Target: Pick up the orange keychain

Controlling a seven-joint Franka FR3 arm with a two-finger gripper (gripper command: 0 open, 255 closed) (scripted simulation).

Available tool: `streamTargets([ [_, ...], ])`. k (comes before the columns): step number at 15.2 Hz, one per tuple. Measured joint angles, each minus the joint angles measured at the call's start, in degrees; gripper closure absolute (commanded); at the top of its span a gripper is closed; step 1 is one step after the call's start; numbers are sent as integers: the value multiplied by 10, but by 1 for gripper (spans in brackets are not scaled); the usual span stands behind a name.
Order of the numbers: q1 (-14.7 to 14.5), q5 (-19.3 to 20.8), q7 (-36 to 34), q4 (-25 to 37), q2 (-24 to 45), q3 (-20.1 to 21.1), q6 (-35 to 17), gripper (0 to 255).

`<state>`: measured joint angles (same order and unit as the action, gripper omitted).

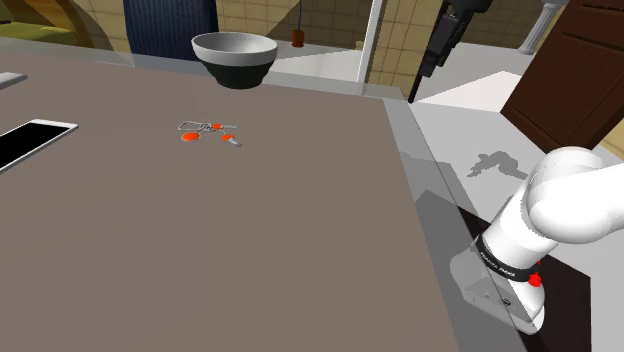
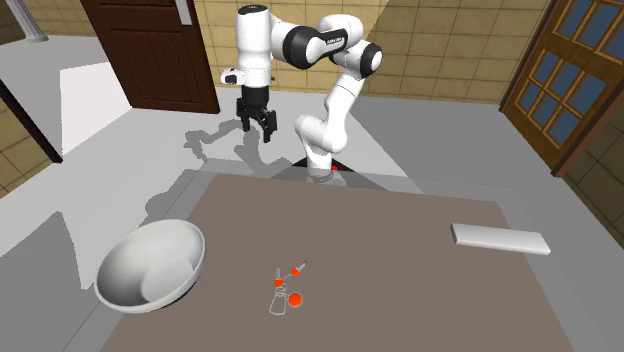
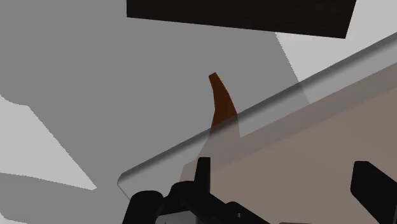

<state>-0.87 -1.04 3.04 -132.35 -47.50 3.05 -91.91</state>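
Note:
The orange keychain [image 1: 210, 132] lies flat on the brown-grey table [image 1: 250, 240]: a metal ring with a few small orange tags and a short silvery piece. In the second exterior view the keychain [image 2: 285, 290] sits near the table's front edge, right of the bowl. My gripper [image 2: 257, 125] hangs open and empty, high over the floor beyond the table's far edge and well away from the keychain. From the shoulder camera the gripper [image 1: 425, 70] shows as a dark shape above the table's far right corner. The wrist view has the two black fingers [image 3: 202, 172] standing wide apart over the table's corner [image 3: 305, 146].
A grey bowl [image 1: 235, 55] [image 2: 150, 265] stands on the table behind the keychain. A flat slab with a dark face [image 1: 30, 140] [image 2: 500, 238] lies at the shoulder view's left. A dark wooden door [image 2: 150, 50] stands behind the arm. The white stand [image 1: 510, 290] is well away from the table.

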Motion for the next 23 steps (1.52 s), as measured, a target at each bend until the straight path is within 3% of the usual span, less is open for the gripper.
streamTargets([
  [3, -7, -3, 8, 13, 26, 3, -11, 0],
  [11, -48, -21, 51, 99, 178, 33, -68, 0],
  [23, -102, -20, 110, 295, 411, 93, -91, 0],
])
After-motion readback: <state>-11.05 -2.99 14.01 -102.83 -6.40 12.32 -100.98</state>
